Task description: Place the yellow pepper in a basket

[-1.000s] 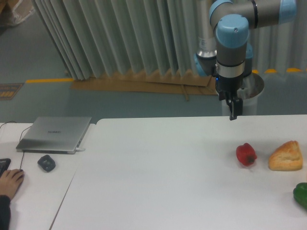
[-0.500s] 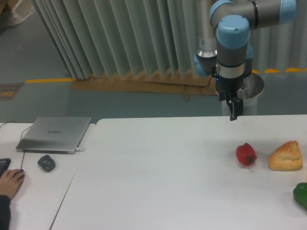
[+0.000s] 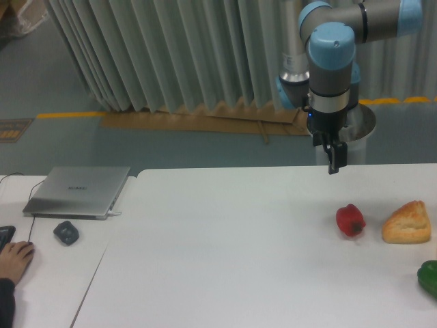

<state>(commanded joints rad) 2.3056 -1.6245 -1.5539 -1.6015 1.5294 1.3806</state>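
No yellow pepper shows in this view, and no basket either. My gripper [image 3: 333, 166] hangs from the blue-and-grey arm above the far edge of the white table [image 3: 225, 253], right of centre. Its dark fingers point straight down, wide open, with nothing between them. It is above and behind a red pepper [image 3: 350, 220], well apart from it.
A piece of bread [image 3: 407, 222] lies right of the red pepper. A green pepper [image 3: 429, 277] is cut off by the right edge. On the left table are a laptop [image 3: 78, 191], a mouse [image 3: 66, 232] and a person's hand [image 3: 13, 258]. A metal bin [image 3: 360, 128] stands behind the arm.
The gripper has shifted very slightly down and to the right. Nothing else has moved.
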